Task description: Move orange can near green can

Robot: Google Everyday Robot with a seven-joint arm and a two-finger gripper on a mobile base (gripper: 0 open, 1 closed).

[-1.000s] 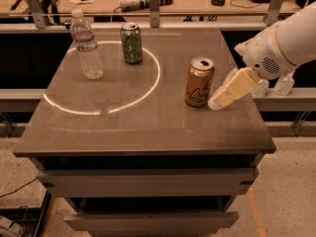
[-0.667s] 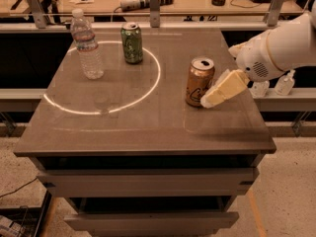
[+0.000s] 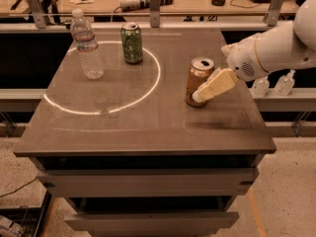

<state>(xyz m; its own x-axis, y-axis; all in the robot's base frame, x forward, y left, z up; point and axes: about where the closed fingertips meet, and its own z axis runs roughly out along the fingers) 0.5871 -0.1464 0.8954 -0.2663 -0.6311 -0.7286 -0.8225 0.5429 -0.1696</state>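
Observation:
The orange can [image 3: 198, 78] stands upright on the table's right half, outside the white ring. The green can [image 3: 132, 43] stands upright at the back of the table, just inside the ring's far edge. My gripper [image 3: 198, 95], cream-coloured on a white arm, reaches in from the right. Its tip shows in front of the orange can, well above the tabletop. The two cans are well apart, the green one back and to the left.
A clear water bottle [image 3: 87, 46] stands at the back left inside the ring. A white ring [image 3: 148, 90] is marked on the grey table [image 3: 148, 127]. Workbenches with clutter run behind, and drawers sit below the tabletop.
My gripper has moved left and slightly down, from just right of the orange can to in front of it. The cans and the bottle have not moved.

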